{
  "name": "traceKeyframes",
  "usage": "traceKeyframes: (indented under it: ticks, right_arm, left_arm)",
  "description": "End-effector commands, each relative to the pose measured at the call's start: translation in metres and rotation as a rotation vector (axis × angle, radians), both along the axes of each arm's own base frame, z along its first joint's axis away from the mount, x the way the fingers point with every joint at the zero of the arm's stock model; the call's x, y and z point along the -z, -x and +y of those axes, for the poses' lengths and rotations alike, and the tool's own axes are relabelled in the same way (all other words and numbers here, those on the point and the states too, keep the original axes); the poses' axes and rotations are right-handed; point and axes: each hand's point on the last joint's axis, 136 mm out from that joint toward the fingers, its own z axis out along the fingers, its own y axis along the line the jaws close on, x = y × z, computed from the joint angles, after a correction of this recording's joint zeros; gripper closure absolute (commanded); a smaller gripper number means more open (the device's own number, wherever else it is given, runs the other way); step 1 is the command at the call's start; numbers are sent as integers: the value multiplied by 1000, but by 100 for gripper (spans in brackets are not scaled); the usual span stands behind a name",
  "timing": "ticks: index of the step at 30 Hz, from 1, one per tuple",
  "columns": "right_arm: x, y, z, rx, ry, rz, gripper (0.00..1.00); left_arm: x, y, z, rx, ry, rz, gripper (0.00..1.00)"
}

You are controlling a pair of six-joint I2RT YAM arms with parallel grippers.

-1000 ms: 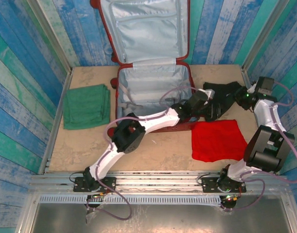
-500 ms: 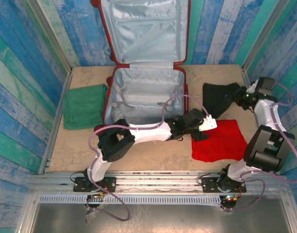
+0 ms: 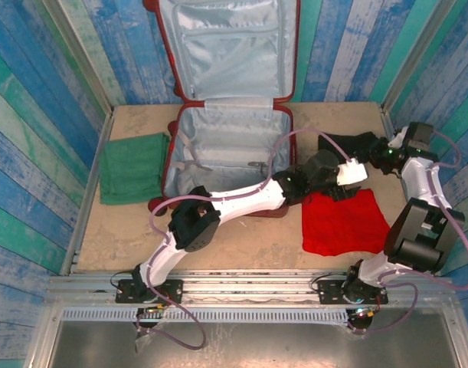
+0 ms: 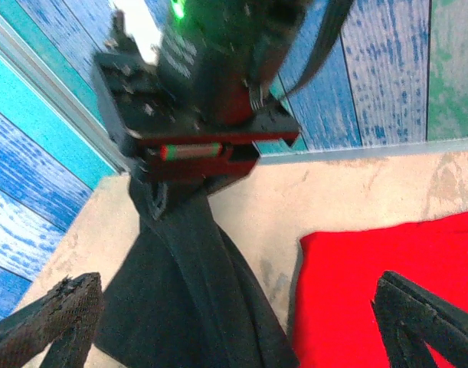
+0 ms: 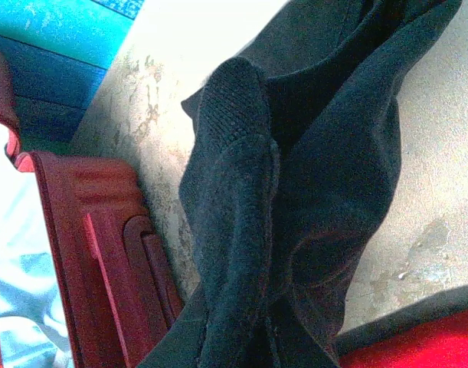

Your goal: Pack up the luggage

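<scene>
Top external view: a large dark-red hard-shell luggage (image 3: 226, 142) lies open at the back centre of a sandy, mottled surface (image 3: 134, 238). Its lower shell is flat and its lid stands upright against the back wall. Both halves are lined with smooth, pale grey-blue fabric. A folded green cloth (image 3: 134, 169) with a soft, towel-like look lies to its left. A flat, bright red cloth (image 3: 342, 222) lies to its right, nearer the front. A crumpled black cloth (image 3: 348, 144) sits just behind the red one. Weathered blue and teal planks (image 3: 34, 115) wall in the scene.

The white left arm stretches low from its base, elbow bent, across the front of the luggage towards the right. The left claw (image 3: 355, 170) hovers over the near edge of the black cloth. In the left wrist view its two dark, rough-textured fingertips stand wide apart with nothing between them.

The right arm rises from its base, folds at the elbow and turns its wrist left. The right claw (image 3: 379, 153) is pinched narrow on the black cloth, lifting a fold of it off the surface. In the right wrist view, that matte knitted fabric drapes over a finger beside the ribbed red shell.
</scene>
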Motion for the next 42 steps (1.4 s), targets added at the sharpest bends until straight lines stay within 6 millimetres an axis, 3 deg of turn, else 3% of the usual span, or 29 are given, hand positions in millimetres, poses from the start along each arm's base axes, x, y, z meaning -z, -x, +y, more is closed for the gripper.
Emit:
traceKeyframes:
  ticks: [1,8,16,23,25,29,33,39,42]
  right_arm:
    - [-24,0,5,-19,-25,-51,99]
    - [-30,1,9,-33,-44,-68,98]
    - [-32,7,11,-41,-49,-78,97]
    - [-32,10,11,-42,-69,-80,97]
    - [-31,11,10,-41,-70,-80,97]
    - [-31,12,9,-42,-77,-80,96]
    - [-29,12,13,-68,-93,-84,89]
    - [-22,19,14,-92,-90,-80,77]
    - [-18,23,12,-96,-84,-72,57]
  left_arm:
    - [58,-3,-7,-4,-119,51,6]
    - [81,-18,-17,-62,-159,80,6]
    - [96,-54,-15,-290,-97,83,6]
    - [119,-57,-15,-324,-91,120,0]
    - [124,-56,-14,-323,-85,124,8]
    - [124,-54,-12,-316,-57,121,47]
    - [118,-43,-17,-246,-32,142,73]
    - [108,-31,-16,-192,27,162,90]
    - [106,-25,-17,-158,25,159,97]
